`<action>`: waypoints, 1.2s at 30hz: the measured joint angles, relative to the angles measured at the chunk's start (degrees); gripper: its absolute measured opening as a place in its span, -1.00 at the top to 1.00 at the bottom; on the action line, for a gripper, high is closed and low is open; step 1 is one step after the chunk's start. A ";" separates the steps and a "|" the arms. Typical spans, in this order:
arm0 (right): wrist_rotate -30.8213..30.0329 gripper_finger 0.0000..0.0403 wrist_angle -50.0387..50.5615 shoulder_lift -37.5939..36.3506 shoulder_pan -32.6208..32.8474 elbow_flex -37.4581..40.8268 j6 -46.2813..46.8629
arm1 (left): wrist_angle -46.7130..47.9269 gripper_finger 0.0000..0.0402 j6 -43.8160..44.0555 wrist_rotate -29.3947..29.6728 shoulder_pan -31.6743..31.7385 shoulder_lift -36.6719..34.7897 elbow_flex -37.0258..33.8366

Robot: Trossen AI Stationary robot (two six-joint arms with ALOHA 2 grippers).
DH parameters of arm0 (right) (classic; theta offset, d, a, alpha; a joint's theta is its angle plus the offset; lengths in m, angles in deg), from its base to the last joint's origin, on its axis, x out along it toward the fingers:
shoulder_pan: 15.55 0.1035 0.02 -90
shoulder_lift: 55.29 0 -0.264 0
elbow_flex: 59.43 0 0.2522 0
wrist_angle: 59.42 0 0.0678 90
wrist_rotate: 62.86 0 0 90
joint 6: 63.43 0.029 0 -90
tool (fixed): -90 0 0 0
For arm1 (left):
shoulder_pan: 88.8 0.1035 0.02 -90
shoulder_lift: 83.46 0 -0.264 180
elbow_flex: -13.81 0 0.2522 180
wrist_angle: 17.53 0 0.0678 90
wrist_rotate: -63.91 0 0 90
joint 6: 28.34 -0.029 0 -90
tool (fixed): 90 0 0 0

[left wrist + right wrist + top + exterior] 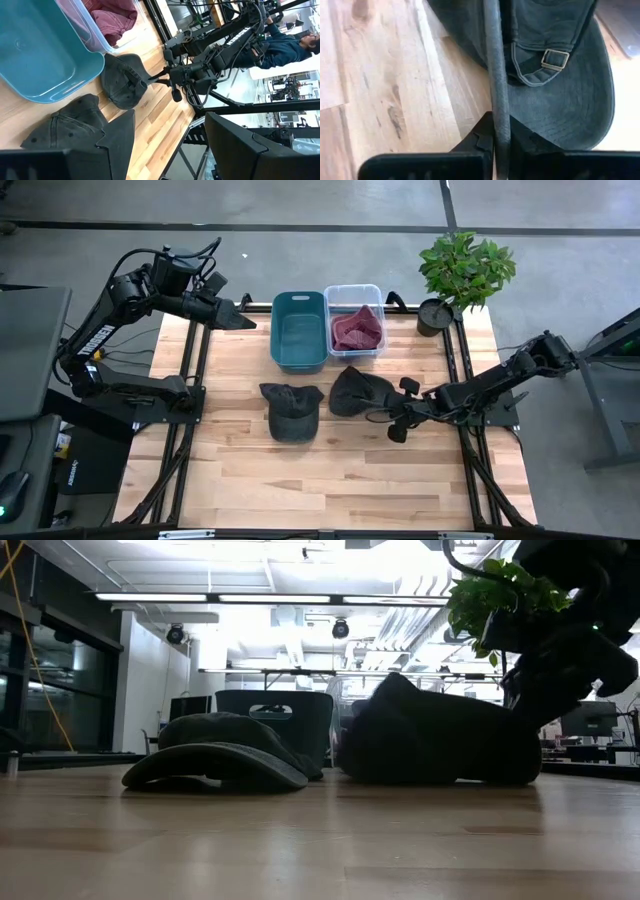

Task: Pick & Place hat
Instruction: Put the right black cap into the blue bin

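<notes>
Two dark hats lie on the wooden table. The left hat (290, 411) rests on its brim and rim, and no gripper touches it. My right gripper (388, 408) is shut on the right hat (357, 390), which sits on the table (440, 740); its buckle strap (555, 59) shows in the right wrist view. My left gripper (243, 320) hangs open, high over the table's far left, beside the teal bin (298, 330). A maroon hat (357, 330) lies in the clear bin (352, 290). My right gripper pinches the right hat's rim edge (496, 95) between its two fingers, close to the back opening with the buckle strap. The fingers (482, 142) slant down from the table's right side. The hat lies on the table, its crown slumped.
A potted plant (462, 270) stands at the far right corner. The teal bin and the clear bin sit side by side at the far edge. Bare wood stretches across the near half of the table (330, 480). A person (285, 45) shows beyond the table.
</notes>
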 joint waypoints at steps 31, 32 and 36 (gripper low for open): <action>-7.16 0.98 7.74 0.15 6.51 -10.24 5.36 | 0.02 -0.12 1.04 -0.13 0.00 0.00 0.00; -7.57 0.98 8.46 0.15 6.82 -10.91 5.13 | 0.01 -0.12 1.03 -0.10 0.00 0.00 0.00; -9.00 0.98 10.23 0.15 7.77 -12.96 4.64 | 0.00 -0.12 1.06 0.86 0.01 0.00 0.00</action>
